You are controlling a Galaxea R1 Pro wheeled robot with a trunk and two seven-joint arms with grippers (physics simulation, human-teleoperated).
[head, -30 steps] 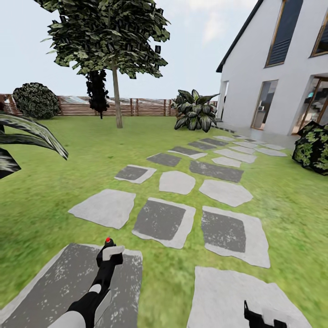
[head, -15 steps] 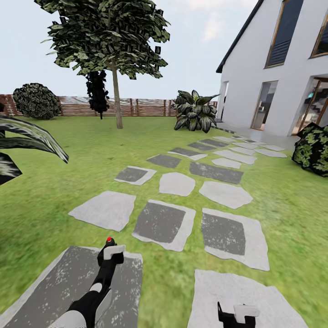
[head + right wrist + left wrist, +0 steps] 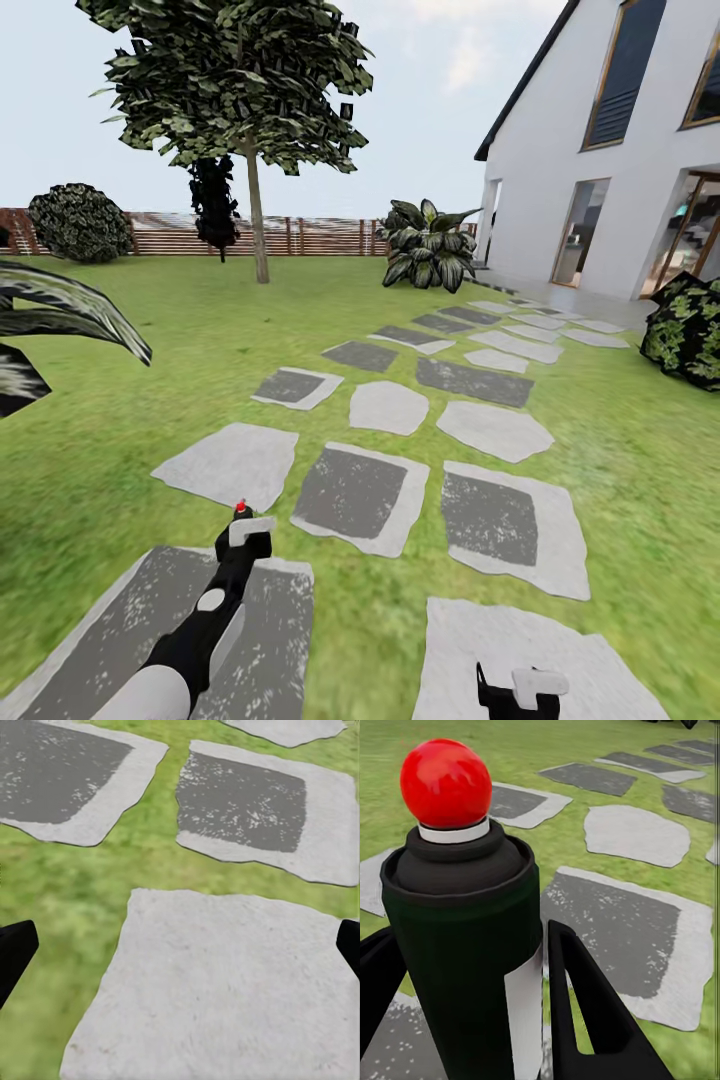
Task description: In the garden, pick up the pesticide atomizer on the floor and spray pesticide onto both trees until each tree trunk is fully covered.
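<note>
Left gripper [image 3: 521,1020]: jaws closed on the pesticide atomizer [image 3: 465,945], a dark upright bottle standing between them with its red ball cap [image 3: 446,784] above the fingertips. Right gripper [image 3: 180,952]: jaws spread wide and holding nothing, a pale stepping stone [image 3: 225,990] below the gap. One tree [image 3: 255,215] stands far ahead of both jaws by the fence [image 3: 310,235].

Grey stepping stones [image 3: 378,405] cross green lawn [image 3: 130,400] toward a white house [image 3: 610,150] and slatted fence [image 3: 300,236].
</note>
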